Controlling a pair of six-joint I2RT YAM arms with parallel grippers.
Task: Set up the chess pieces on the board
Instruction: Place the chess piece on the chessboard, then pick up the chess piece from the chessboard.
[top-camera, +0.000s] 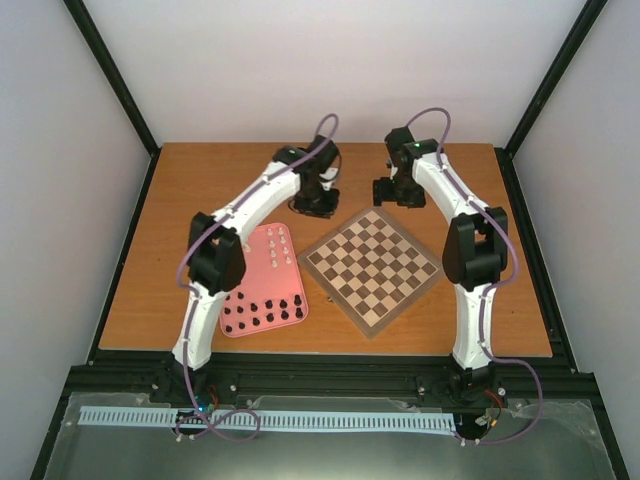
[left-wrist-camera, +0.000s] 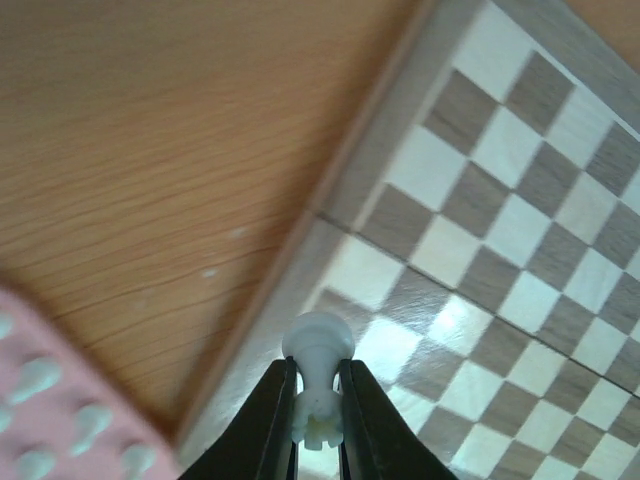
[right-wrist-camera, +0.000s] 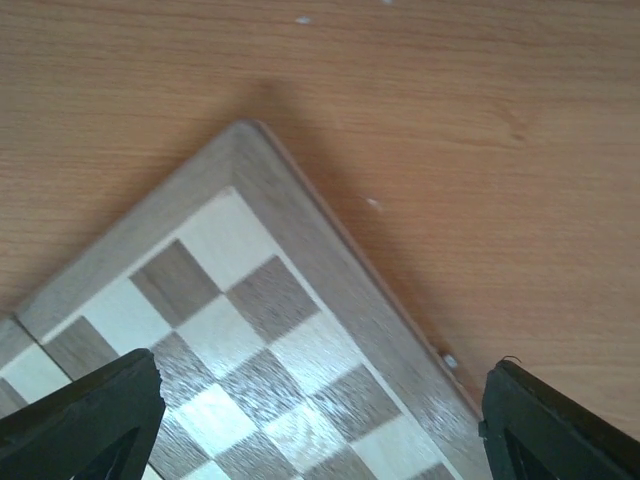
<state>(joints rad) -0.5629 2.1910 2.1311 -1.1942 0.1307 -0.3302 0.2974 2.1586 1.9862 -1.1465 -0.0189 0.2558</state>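
One cream-white pawn (left-wrist-camera: 318, 352) is clenched between the left fingers (left-wrist-camera: 268, 425) at the bottom centre of the left wrist view, above the edge squares of the one chessboard (top-camera: 373, 267). The chessboard lies centre-right on the tabletop (top-camera: 180, 190). Left of it, one pink tray (top-camera: 262, 283) carries white pieces (top-camera: 277, 243) in its upper part and black pieces (top-camera: 262, 315) in its lower part, too small to count. The right fingers (right-wrist-camera: 95, 415) are spread wide, released, over a board corner.
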